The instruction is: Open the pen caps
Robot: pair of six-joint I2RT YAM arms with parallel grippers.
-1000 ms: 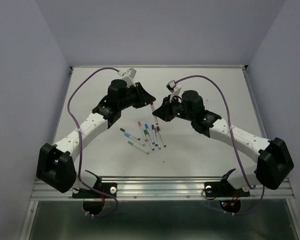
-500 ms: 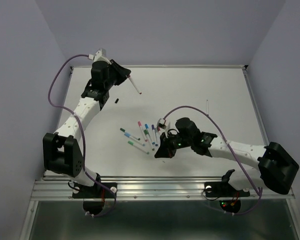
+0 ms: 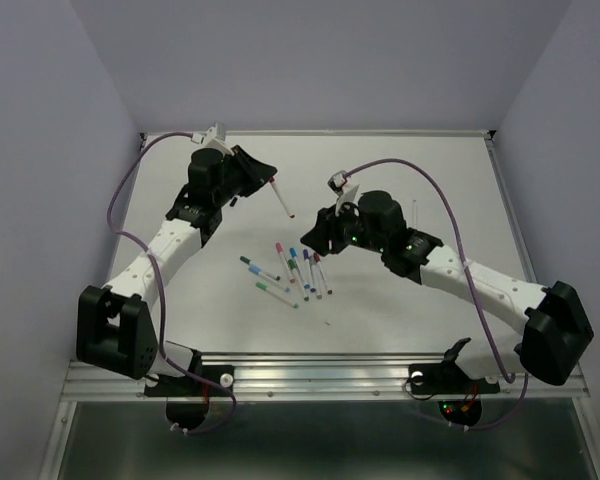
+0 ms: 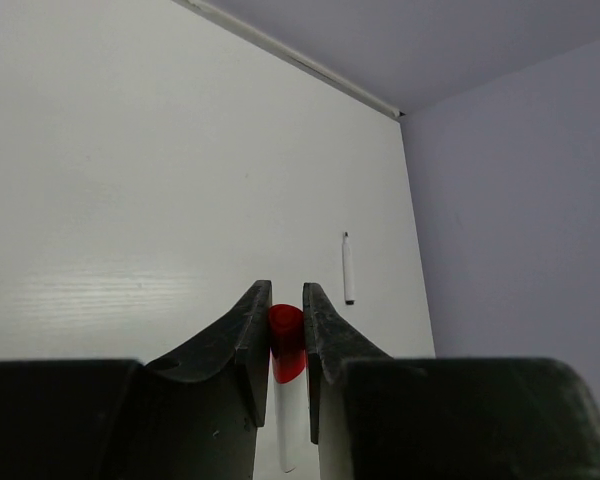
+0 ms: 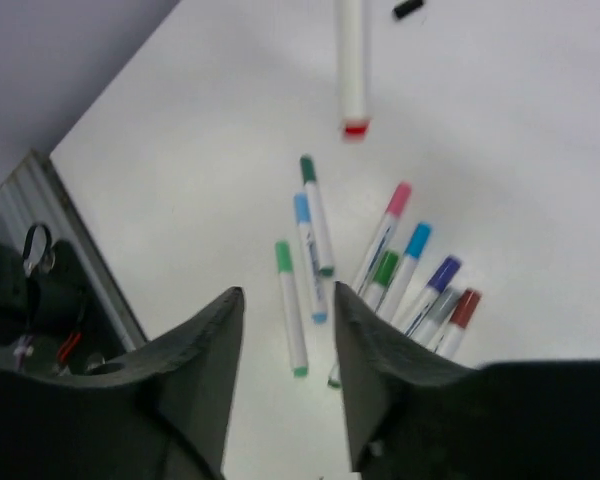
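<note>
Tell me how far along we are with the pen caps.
Done, apparently: a lone pen lies apart, seemingly uncapped. In hand: the left pincer holds a red-ended pen aloft; whether it is uncapped is unclear. The right pincer is open and empty. Left: the clustered pens all show coloured caps.

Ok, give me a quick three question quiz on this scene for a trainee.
1. True or false: the black right gripper is clamped on a pen.
2. Which holds the thin white plastic pen with the red tip? A left gripper, B right gripper, C neither.
3. What lies on the flat white table near the right gripper?
Key: 1 false; 2 A; 3 a cluster of white pens with coloured caps.
</note>
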